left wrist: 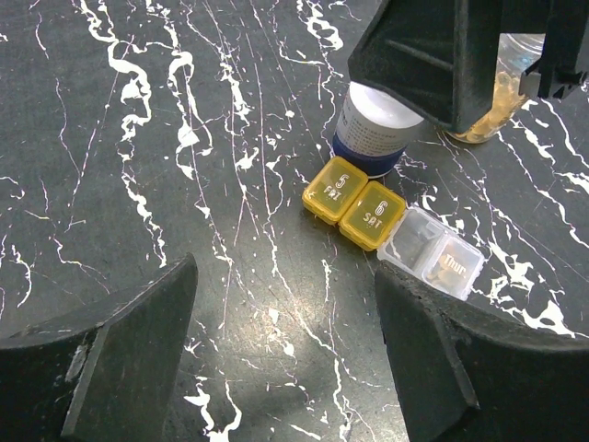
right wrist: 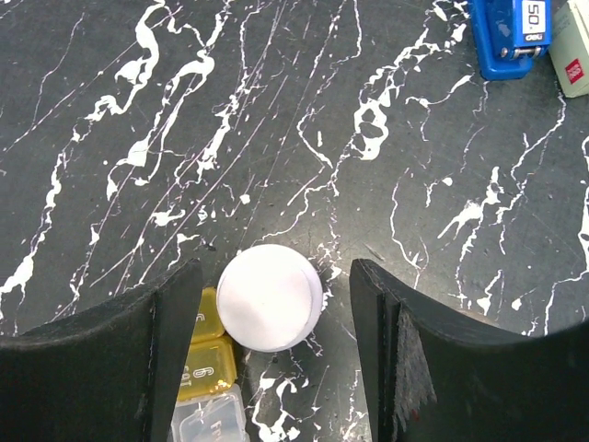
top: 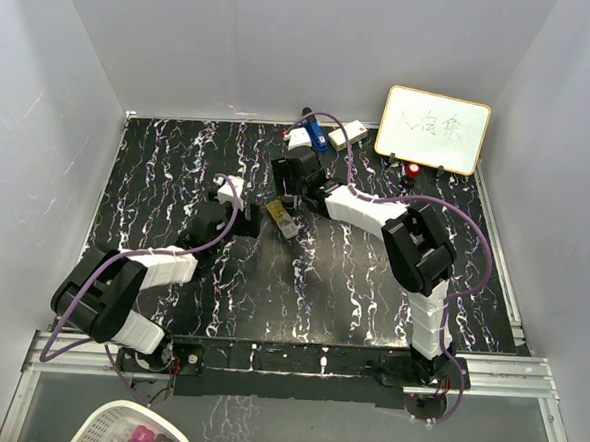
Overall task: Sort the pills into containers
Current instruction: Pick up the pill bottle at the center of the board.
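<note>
Right wrist view looks straight down on the white round cap (right wrist: 270, 296) of the dark bottle. The right gripper (right wrist: 276, 284) hangs over it with its 2 fingers spread wide and empty, 1 at 9 o'clock and 1 at 3 o'clock of the cap, both apart from it. I judge that the step in hand is the approach to this bottle, and that no pill has been sorted yet. The next move calls for a straight descent and then a closing on the cap or the body. It must not push the pill box (right wrist: 207, 373), which lies just beside the bottle at 7 o'clock in this view.

From the left wrist, the dark bottle (left wrist: 373, 129) stands upright with its cap up, at 12 o'clock of the pill box. The long axis of the box runs from 10 o'clock to 4 o'clock. The 2 yellow sections, marked 5 FRI and 6 SAT, are at the 10 o'clock end, and 2 clear sections are at the 4 o'clock end.

The golden-amber bottle (left wrist: 502, 92) is near the dark bottle at 2 o'clock. The right arm mostly hides it, so I cannot tell how it stands. The left gripper (left wrist: 285, 276) is also wide apart and holds nothing, low over the table (left wrist: 138, 138). I see no loose pills.
</note>
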Robot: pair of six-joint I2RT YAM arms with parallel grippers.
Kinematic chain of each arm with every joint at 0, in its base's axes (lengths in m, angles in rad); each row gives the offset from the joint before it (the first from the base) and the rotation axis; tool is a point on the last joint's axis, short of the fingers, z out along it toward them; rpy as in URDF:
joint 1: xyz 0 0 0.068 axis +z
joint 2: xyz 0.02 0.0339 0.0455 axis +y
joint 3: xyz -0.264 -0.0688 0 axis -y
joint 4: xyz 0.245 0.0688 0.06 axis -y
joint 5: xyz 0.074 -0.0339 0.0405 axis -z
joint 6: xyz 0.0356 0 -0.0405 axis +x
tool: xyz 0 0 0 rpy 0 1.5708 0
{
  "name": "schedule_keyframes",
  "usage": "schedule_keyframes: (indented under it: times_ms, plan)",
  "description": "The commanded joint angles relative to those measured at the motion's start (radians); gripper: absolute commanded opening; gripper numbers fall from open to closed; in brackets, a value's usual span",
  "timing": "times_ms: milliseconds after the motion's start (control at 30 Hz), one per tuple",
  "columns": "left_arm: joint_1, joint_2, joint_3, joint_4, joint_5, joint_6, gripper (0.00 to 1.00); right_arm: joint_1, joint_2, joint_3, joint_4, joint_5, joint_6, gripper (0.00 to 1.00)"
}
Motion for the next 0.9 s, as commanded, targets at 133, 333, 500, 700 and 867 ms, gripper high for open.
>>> schedule_keyframes:
  times_ms: [133, 333, 500, 700, 867]
  plan:
    - [0.010, -0.030, -0.002, 0.033, -0.009, -0.019, 0.77, 0.003, -0.019, -0.028, 0.047, -0.046, 0.017, 0.64]
    - [0.010, -0.027, 0.003, 0.028, -0.010, -0.021, 0.77, 0.003, -0.014, -0.063, 0.061, -0.067, 0.040, 0.64]
    - [0.011, -0.019, 0.006, 0.028, -0.011, -0.023, 0.77, 0.004, -0.003, -0.066, 0.069, -0.058, 0.040, 0.60]
    - [0.012, -0.011, 0.008, 0.030, -0.008, -0.026, 0.77, 0.003, 0.018, -0.050, 0.073, -0.047, 0.033, 0.58]
    - [0.012, -0.019, 0.005, 0.027, -0.013, -0.026, 0.77, 0.003, 0.031, -0.043, 0.063, -0.046, 0.033, 0.40]
